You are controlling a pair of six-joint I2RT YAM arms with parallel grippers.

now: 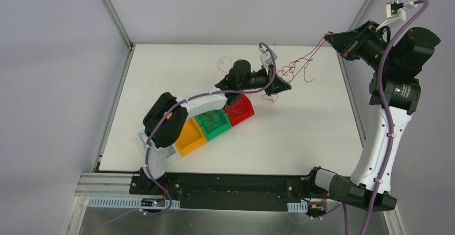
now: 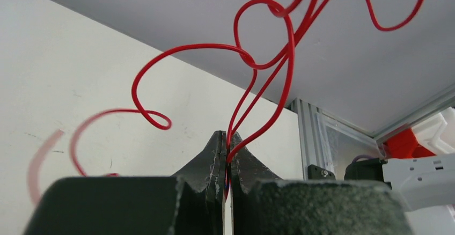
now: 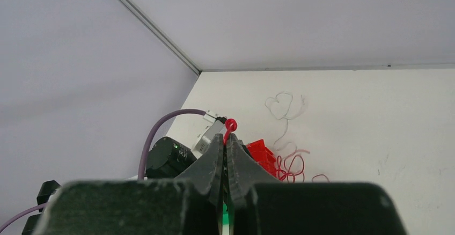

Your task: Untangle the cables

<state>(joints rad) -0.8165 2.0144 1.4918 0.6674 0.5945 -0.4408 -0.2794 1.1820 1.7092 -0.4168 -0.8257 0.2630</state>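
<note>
A tangle of thin red cables [image 1: 296, 66] hangs in the air between my two grippers, above the back of the white table [image 1: 161, 74]. My left gripper [image 1: 286, 88] is shut on the cables' lower strands; in the left wrist view its jaws [image 2: 226, 139] pinch red strands that loop upward [image 2: 266, 58]. The right gripper [image 1: 329, 36] is raised at the back right and shut on one red cable, whose curled end [image 3: 230, 123] sticks out past the tips [image 3: 226, 140]. A white cable [image 1: 224, 62] lies loose on the table at the back.
A row of bins sits under the left arm: red [image 1: 240, 109], green [image 1: 214, 124] with dark red wires in it, and yellow [image 1: 191, 137]. Grey walls and an aluminium frame [image 1: 114, 15] close off the table's back and sides.
</note>
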